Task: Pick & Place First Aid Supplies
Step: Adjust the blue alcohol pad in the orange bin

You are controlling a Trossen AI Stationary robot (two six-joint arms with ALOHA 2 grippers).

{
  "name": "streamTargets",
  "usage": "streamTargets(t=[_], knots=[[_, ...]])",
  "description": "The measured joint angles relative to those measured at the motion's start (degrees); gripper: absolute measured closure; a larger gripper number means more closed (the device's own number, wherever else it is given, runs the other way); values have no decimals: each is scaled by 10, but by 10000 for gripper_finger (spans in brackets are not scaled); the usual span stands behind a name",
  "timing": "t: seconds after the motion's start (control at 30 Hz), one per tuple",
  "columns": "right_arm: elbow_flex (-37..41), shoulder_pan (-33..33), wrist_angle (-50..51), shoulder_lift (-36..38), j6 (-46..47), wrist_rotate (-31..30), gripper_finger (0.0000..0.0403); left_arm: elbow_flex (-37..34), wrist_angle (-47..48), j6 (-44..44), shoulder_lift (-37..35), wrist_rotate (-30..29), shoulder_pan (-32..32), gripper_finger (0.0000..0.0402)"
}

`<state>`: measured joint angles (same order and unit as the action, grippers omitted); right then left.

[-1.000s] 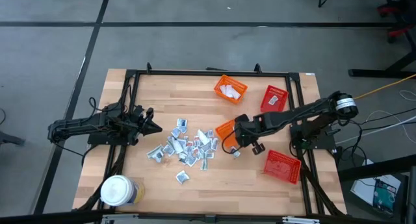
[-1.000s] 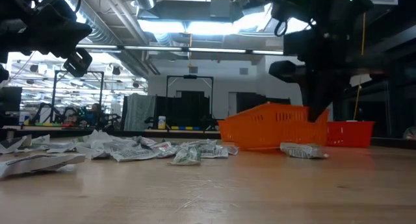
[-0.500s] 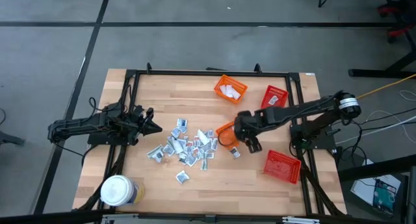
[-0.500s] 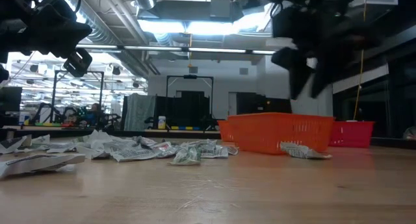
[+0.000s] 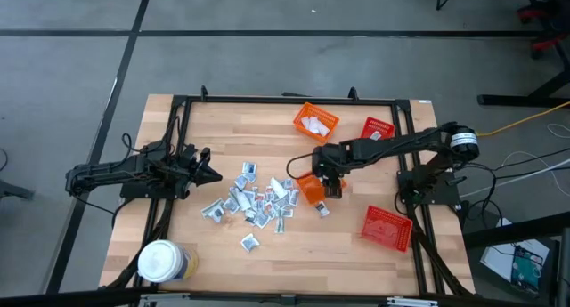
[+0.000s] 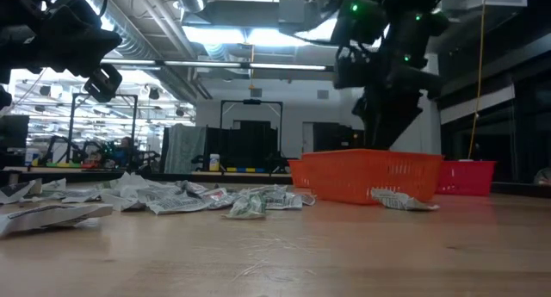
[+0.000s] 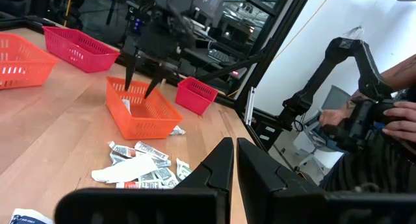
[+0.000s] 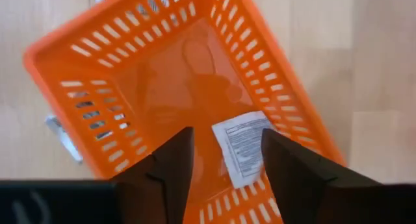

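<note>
The first aid supplies (image 5: 254, 200) lie in a loose pile of silvery sachets on the wooden table's middle. One sachet (image 8: 244, 146) lies flat on the floor of an orange mesh basket (image 5: 308, 191), and another (image 5: 322, 210) rests on the table by the basket's near side. My right gripper (image 8: 226, 136) hangs open over this basket, pointing steeply down, its fingers clear of the basket and the sachet; the left wrist view shows it (image 7: 143, 81) spread above the basket's rim. My left gripper (image 5: 210, 173) waits shut at the table's left, pointing level toward the pile.
A second orange basket (image 5: 316, 122) holding white packets stands at the far edge. One red basket (image 5: 377, 129) sits beside it, another (image 5: 387, 227) at the near right. A white-lidded jar (image 5: 160, 262) stands at the near left corner. A person's hands (image 7: 390, 117) show beyond the table.
My right gripper has opened and let go at the orange basket's right end, rolled about its own axis, and gone toward the table's far left to hang over the basket. The basket, tipped up a second ago, now lies flat on the table.
</note>
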<state>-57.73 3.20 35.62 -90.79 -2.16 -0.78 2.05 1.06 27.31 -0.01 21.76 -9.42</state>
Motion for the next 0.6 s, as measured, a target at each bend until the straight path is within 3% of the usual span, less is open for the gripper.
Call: streamTargets(t=[0.6], knots=[[0, 5, -25, -98, -20, -19, 225, 0, 0, 0, 0, 0, 0, 386]])
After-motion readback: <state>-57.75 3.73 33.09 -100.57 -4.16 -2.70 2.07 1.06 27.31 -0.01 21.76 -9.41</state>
